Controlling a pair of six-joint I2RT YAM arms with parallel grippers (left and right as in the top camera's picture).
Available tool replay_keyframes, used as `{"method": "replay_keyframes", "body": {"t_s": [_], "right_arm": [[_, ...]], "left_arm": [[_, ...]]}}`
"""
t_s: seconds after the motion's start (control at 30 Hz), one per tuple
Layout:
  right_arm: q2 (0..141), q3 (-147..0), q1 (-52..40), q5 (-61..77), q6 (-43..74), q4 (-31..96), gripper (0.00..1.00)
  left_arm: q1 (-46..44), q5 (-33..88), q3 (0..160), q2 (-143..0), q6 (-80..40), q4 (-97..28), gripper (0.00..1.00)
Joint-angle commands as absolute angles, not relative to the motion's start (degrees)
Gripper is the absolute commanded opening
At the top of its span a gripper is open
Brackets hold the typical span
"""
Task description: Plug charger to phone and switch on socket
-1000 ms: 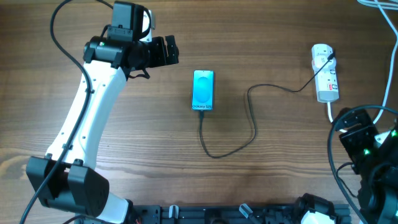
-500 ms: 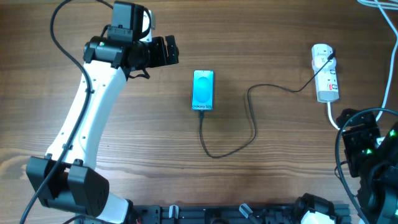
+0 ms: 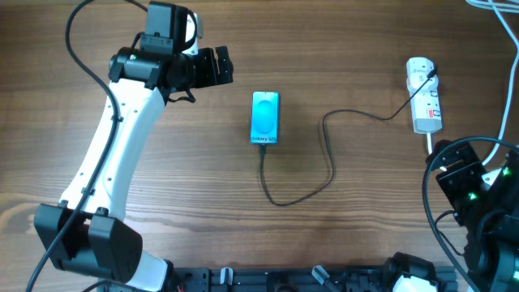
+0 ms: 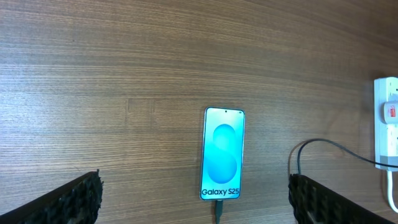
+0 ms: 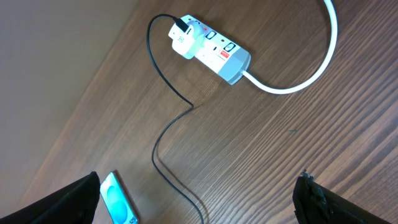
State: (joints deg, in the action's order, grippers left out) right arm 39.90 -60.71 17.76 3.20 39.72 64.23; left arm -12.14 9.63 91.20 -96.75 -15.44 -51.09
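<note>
Charger [image 3: 361, 113] looks seated in the phone [image 3: 265, 118] mid tabletop [image 3: 365, 227], so I judge switching remains: left end effector [image 3: 220, 67] and right end effector [image 5: 196, 202] both gape empty, right one next to press the socket [image 3: 425, 97] switch.

Cyan-screened phone [image 3: 265, 118]; black charger [image 3: 280, 203]; white socket [image 3: 425, 105] with red marks; brown woodgrain table [image 3: 365, 65].

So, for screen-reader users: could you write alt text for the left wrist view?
A phone with a cyan screen reading Galaxy S25 lies flat on a wooden table, the charger cable meeting its lower edge. At the right edge is part of a white socket strip with a red mark; the left gripper's open fingers frame the bottom corners.
</note>
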Motion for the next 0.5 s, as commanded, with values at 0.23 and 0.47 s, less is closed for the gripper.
{"method": "replay_keyframes", "body": {"t_s": [0.23,0.47], "right_arm": [[40.18,-60.29,17.52,3.53,37.60,63.66,1.00],[40.10,-60.29,17.30,3.55,35.94,63.46,1.00]], "left_arm": [[-12.03,9.08,90.85,-97.19,-15.88,-51.05,1.00],[-12.03,9.08,90.85,-97.19,-15.88,-51.05,1.00]]}}
